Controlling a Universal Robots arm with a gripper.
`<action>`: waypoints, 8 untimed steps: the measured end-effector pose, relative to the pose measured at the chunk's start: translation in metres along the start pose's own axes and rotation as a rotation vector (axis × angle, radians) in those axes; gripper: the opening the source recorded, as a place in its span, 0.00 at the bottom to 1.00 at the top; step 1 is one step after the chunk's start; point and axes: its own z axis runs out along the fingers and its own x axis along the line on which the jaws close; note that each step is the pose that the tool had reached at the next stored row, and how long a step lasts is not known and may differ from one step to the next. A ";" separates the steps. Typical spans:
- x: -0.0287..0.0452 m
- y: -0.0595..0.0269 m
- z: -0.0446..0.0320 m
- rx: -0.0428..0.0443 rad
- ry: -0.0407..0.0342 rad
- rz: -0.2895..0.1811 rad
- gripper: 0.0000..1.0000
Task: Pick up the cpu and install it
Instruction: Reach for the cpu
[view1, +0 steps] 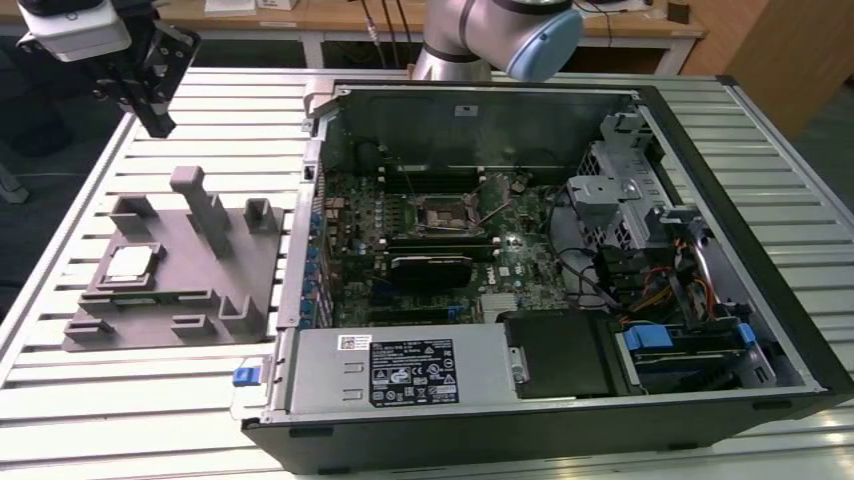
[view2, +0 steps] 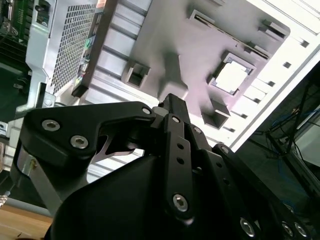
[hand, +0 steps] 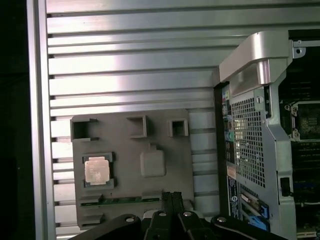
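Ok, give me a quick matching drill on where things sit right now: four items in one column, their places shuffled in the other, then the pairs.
Column one:
1. cpu
2. gripper
3. socket
4. fixture block

Column two:
A. on the slatted table, beside the computer case
B. on the motherboard inside the case
C. in a recess of the fixture block
D. raised above the table, holding nothing

Pairs: 1-C, 2-D, 3-B, 4-A.

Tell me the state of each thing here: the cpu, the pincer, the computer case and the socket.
cpu: lying flat in the grey fixture block, not gripped.
pincer: shut, holding nothing.
computer case: on its side, open.
cpu socket: looks empty.
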 end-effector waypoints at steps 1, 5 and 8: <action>0.0021 -0.0001 0.0000 0.0000 0.0000 0.000 0.11; 0.0106 -0.0008 0.0001 0.0000 0.0000 0.000 0.11; 0.0168 -0.0013 0.0001 -0.0001 -0.0001 0.000 0.11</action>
